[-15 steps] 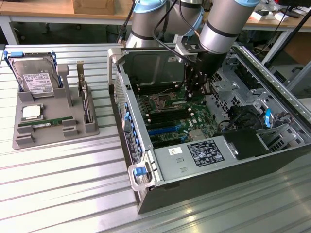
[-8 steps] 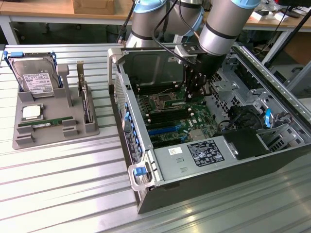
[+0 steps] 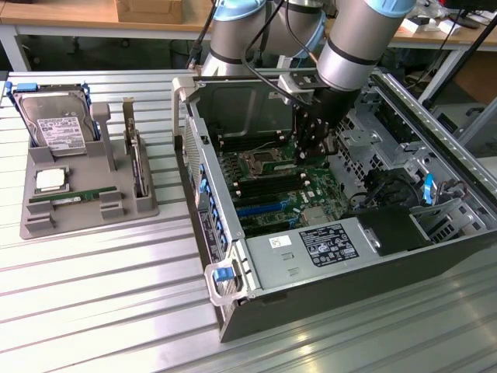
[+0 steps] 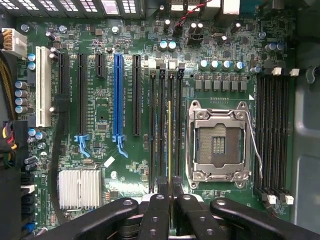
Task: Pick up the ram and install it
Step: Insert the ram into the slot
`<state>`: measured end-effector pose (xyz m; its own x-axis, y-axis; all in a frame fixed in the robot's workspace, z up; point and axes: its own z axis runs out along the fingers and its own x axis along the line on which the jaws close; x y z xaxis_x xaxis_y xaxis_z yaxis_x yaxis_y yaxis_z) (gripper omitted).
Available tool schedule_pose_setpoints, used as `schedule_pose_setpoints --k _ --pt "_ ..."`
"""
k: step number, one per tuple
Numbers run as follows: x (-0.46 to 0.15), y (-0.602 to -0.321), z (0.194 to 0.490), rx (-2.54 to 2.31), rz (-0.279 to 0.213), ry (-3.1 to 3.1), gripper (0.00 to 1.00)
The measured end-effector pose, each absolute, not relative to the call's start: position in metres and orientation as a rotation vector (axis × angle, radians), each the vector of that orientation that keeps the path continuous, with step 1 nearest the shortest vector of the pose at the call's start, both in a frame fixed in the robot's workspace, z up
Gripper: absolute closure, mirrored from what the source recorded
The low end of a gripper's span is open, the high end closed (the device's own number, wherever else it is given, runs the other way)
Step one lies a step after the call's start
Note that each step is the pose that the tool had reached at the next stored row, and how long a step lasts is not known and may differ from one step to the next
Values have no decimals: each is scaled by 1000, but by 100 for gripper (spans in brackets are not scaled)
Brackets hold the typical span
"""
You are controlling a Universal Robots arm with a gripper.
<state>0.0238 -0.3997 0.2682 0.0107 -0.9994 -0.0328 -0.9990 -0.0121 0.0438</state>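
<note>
The gripper (image 4: 171, 197) hangs inside the computer case (image 3: 233, 303), fingers (image 4: 156, 215) pinched narrow on the ram (image 4: 170, 145), held edge-on over a memory slot (image 4: 162, 130) at centre frame beside the CPU socket (image 4: 218, 142), so seating looks under way and calls for a straight press

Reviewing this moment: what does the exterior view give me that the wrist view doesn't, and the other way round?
Exterior view alone: the grey tray beside the open case, holding a hard drive, a processor chip and a green stick; also the arm reaching into the case.
Wrist view alone: the claw shut on the thin edge of the ram, lined up along the memory slots.
Both: the motherboard and its empty processor socket.
</note>
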Motion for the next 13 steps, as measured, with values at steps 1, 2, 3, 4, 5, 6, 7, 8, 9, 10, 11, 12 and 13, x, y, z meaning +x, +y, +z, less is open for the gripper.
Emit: schedule_pose_setpoints --k 1,2,3,4,5,6,7,8,9,10,11,12,13 --pt "24 -400 268 2228 -85 -2202 87" --pt "24 -400 267 2228 -85 -2202 87" --pt "24 -400 266 2228 -85 -2202 87" --pt "24 -400 266 2228 -85 -2202 87" --pt "24 -400 265 2228 -85 -2202 87" --pt "24 -400 265 2228 -85 -2202 87" --pt "24 -400 265 2228 -85 -2202 87" --pt "24 -400 264 2228 -85 -2202 87" --pt "24 -400 264 2228 -85 -2202 87" --pt "24 -400 263 2228 -85 -2202 87" --pt "24 -400 263 2228 -85 -2202 87" --pt "24 -400 262 2228 -85 -2202 87" --pt "24 -400 262 2228 -85 -2202 87"
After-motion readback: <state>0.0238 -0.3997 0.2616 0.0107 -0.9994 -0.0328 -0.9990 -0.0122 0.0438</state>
